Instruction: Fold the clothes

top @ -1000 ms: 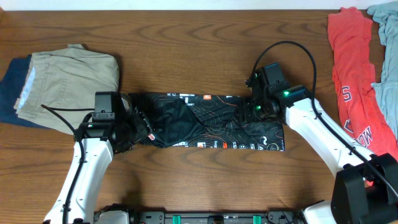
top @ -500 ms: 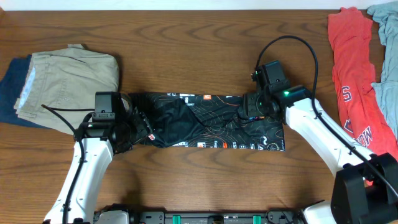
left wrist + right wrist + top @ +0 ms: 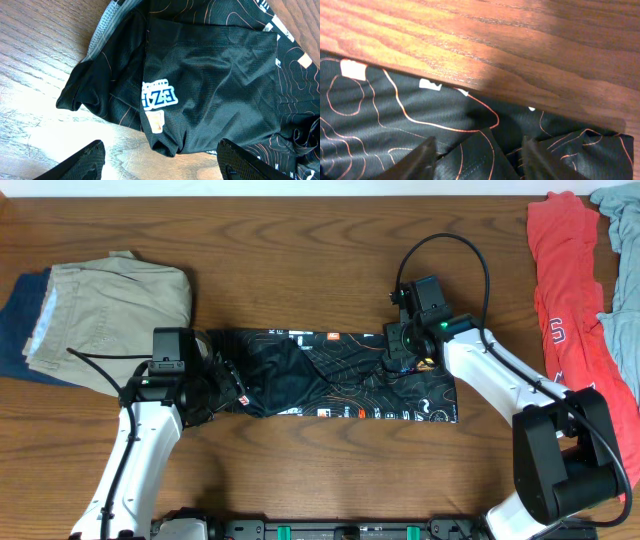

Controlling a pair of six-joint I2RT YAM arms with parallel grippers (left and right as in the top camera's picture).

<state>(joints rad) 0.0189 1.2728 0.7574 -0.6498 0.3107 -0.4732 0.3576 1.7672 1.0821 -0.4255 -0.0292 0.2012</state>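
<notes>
Where it lies across the middle of the surface (image 3: 300, 240), the jersey (image 3: 330, 375) is folded into a narrow black band, its long axis parallel to the near edge, ends pointing at the left and right edges. The left jaws sit at its left end, the right jaws on its far edge near the right end. Khaki trousers (image 3: 110, 300) rest on a navy garment (image 3: 15, 320) by the left edge. A red shirt (image 3: 560, 300) with white lettering too small to read lies by the right edge, a grey-blue garment (image 3: 625, 280) touching it at the far right corner.

From the left wrist, the left jaws stand wide apart, fingertips (image 3: 87, 160) clear of the cloth. A blue-and-white lettered patch (image 3: 159, 95) reads roughly "EZH", though not surely, above a pale tan label (image 3: 156, 121).

From the right wrist, the right jaws straddle a raised fold, fingertips (image 3: 425, 157) in the fabric. I cannot tell whether they pinch it. White marks (image 3: 354, 69) near the hem are unreadable.
</notes>
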